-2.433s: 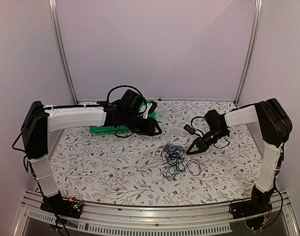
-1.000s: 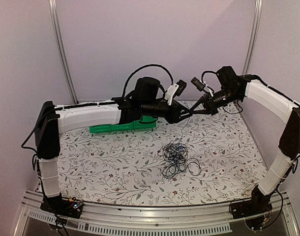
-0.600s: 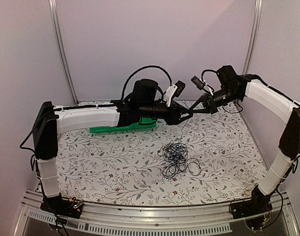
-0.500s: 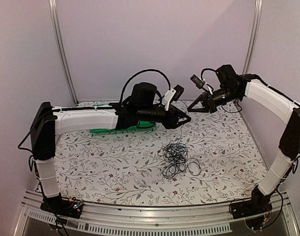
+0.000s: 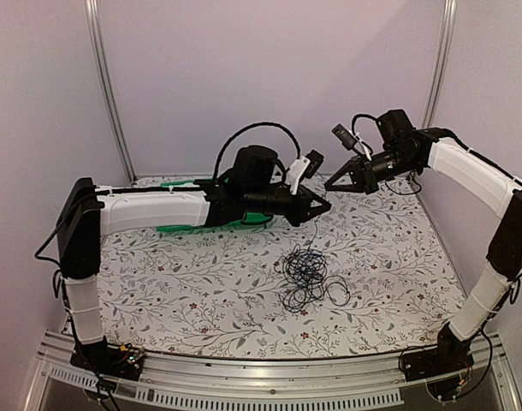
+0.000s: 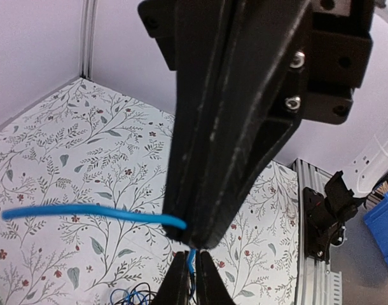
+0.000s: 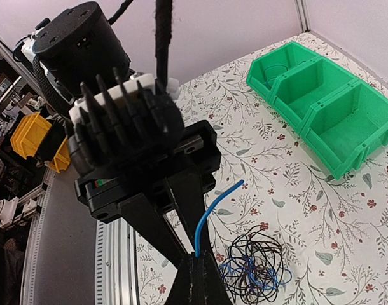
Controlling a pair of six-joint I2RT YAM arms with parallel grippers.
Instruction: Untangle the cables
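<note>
The cables (image 5: 305, 272) lie as a hand-sized black and blue tangle on the floral table, mid right. One blue cable (image 6: 86, 213) is lifted out of it. A thin strand (image 5: 316, 229) runs from the tangle up to my left gripper (image 5: 326, 205). My left gripper (image 6: 193, 264) is shut on the blue cable. My right gripper (image 5: 331, 185) hangs tip to tip just above it. My right gripper (image 7: 199, 259) is also shut on the blue cable (image 7: 213, 210), whose free end curls out beyond it. The tangle (image 7: 254, 270) lies below both.
A green compartment bin (image 5: 177, 227) sits at the back behind my left arm, and also shows in the right wrist view (image 7: 321, 108). An aluminium rail (image 5: 269, 390) edges the near side. Walls close the back and sides. Yellow bins (image 7: 28, 136) stand off the table.
My right gripper rose from beside the tangle to high at the back, and my left gripper came over from the bin to meet it. The tips have since drawn slightly apart.
</note>
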